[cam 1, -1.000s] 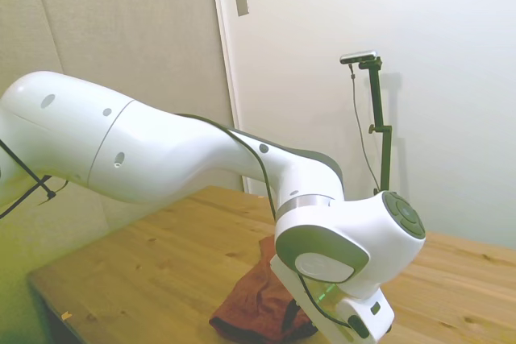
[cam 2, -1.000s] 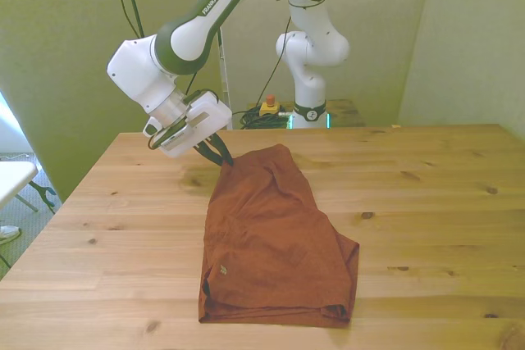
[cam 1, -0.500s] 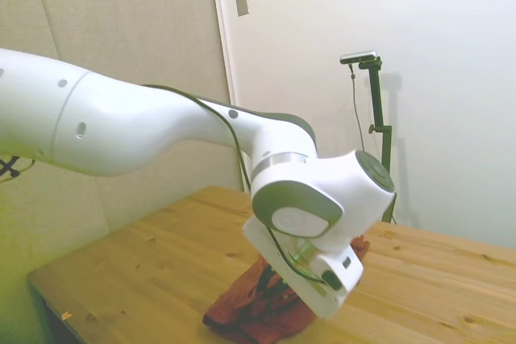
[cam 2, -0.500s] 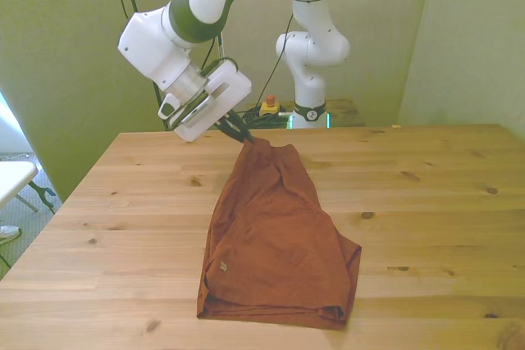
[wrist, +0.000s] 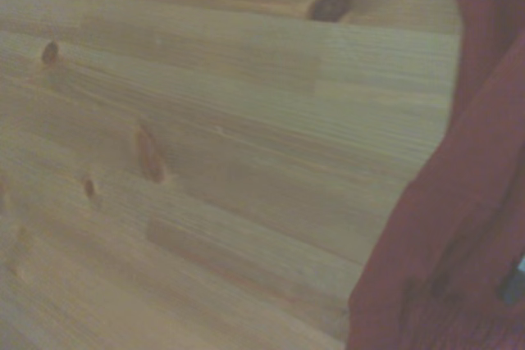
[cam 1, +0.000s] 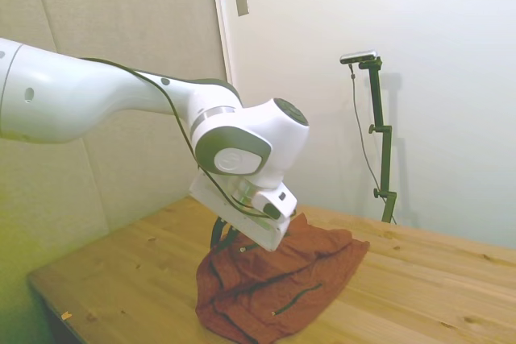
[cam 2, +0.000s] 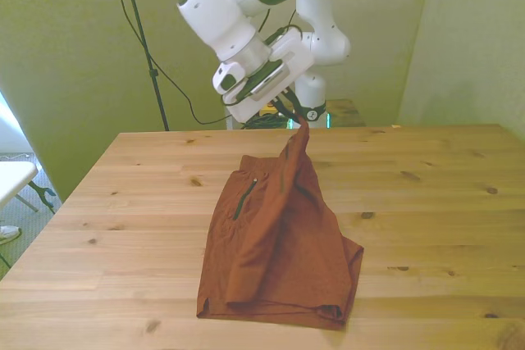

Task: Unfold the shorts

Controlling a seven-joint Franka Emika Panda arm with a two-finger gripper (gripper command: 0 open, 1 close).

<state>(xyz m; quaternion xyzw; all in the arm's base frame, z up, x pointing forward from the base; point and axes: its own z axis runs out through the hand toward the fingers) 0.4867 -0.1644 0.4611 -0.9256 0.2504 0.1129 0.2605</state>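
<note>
The wooden table [cam 2: 426, 194] lies below the jaws, knots showing in its planks. The shorts [cam 2: 275, 243] rest mostly on it, one corner drawn up into a peak reaching the jaws. The gripper [cam 2: 300, 120] is clamped on that raised corner. The zipper slit [cam 2: 244, 197] sits below.

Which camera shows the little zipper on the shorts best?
The front view: the zipper lies unblocked on the lifted shorts. The side view shows it too, low on the cloth. The wrist view shows mostly table and some blurred red fabric.
</note>
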